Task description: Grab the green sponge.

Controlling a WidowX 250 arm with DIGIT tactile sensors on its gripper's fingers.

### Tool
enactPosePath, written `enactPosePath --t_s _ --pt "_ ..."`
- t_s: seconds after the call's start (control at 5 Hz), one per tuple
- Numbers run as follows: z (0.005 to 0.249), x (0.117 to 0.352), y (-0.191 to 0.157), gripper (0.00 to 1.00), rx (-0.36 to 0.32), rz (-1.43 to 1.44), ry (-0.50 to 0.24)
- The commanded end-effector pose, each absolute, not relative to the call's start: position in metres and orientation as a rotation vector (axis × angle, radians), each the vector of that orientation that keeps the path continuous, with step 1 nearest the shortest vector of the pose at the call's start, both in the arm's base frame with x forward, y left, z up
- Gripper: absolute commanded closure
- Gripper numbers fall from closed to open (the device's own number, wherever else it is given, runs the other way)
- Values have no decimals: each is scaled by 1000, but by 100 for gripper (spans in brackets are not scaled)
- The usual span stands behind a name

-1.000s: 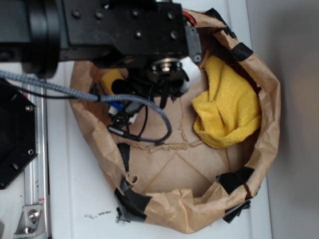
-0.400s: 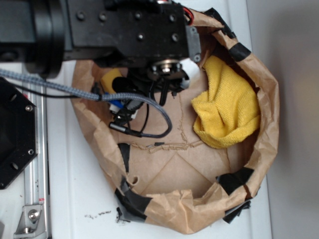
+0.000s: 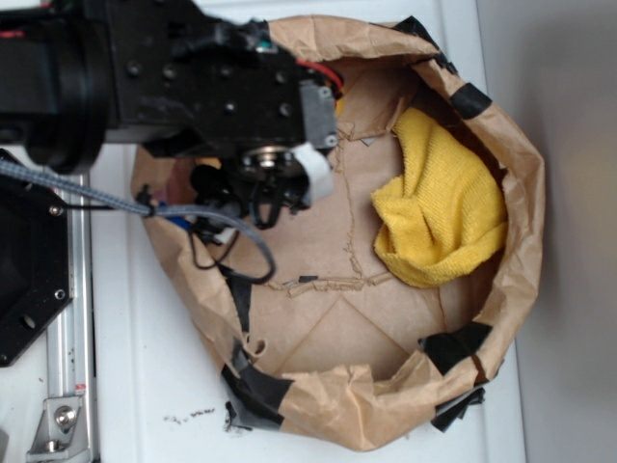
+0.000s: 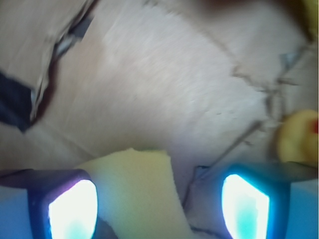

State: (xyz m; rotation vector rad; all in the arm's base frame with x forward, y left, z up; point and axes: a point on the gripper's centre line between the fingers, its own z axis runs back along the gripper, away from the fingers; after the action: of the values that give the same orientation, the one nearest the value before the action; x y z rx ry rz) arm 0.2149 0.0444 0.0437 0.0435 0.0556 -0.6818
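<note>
A white table [image 3: 135,386] is sitting under everything, with a grey metal rail [image 3: 67,318] running along its edge, off to one side of the gripper. On the table a big brown paper bag [image 3: 501,289] is lying open like a bowl, with its sides rolled down and bits of black tape [image 3: 255,386] sticking on the rim. The brown paper floor of the bag is spreading out below the gripper, full of creases and small tears.

The black robot arm [image 3: 193,77] is reaching over the bag from the edge and is hiding that part of it. A grey braided cable [image 3: 96,193] is hanging off the arm.

A big yellow towel [image 3: 443,207] is lying bunched up against the bag wall, well apart from the gripper, on the far side of the bag.

The gripper [image 4: 157,206] is pointing down into the bag. Its two fingers are standing wide apart, and their pads [image 4: 72,209] are glowing bright blue-white in the wrist view. They are not holding anything.

The green sponge [image 4: 137,194] is looking pale yellow. It is lying on the bag floor between the two fingers, closer to one of them, with its top edge poking up past the fingertips.

A tiny yellow duck [image 4: 299,134] with a red spot is sitting just outside the other finger, blurry and small.
</note>
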Motion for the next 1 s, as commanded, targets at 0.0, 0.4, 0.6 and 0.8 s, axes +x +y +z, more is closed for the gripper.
enactPosePath --t_s 0.0,0.4,0.6,0.8 --pt "10 238 59 0 134 -671 96" --pt "12 254 71 100 159 -543 85" --pt "53 270 73 100 153 -444 7" --pt "81 280 63 100 127 -403 -33"
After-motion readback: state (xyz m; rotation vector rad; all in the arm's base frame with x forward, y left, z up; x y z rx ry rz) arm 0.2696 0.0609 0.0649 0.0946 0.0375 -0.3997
